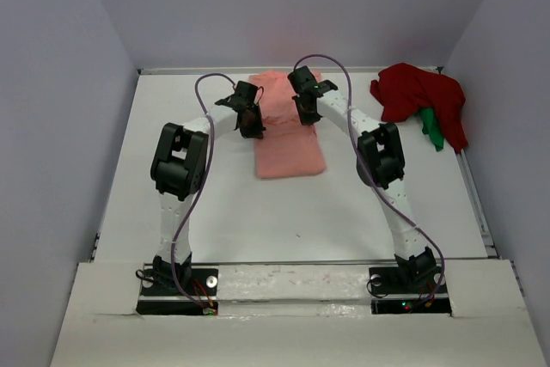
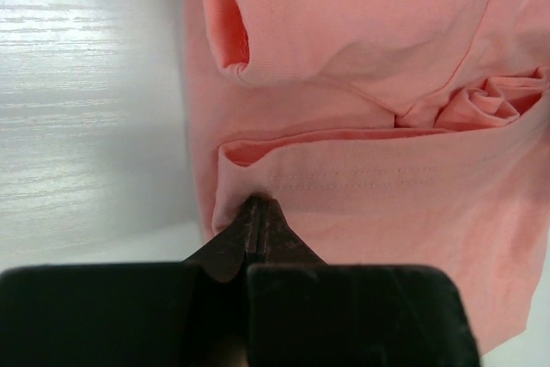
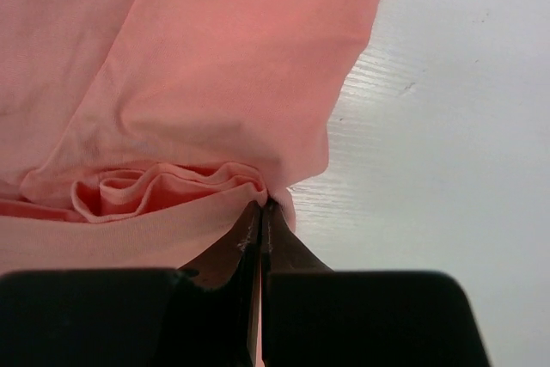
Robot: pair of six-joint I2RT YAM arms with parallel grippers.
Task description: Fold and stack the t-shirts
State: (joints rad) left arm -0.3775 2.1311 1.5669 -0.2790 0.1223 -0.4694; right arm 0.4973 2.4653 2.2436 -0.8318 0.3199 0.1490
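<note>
Now: left fingers (image 2: pixel 234 253) clamped on soft salmon-pink t-shirt (image 1: pixel 289 150), folded edge; right fingers (image 3: pixel 288 253) clamped on opposite edge, cloth bunched.

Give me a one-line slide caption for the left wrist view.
Left claw shut on a folded edge of the salmon-pink t-shirt lying on the white table.

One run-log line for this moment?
phase: folding | left end effector: shut on salmon-pink t-shirt edge | right end effector: shut on opposite edge | dark red t-shirt: crumpled, far right
</note>
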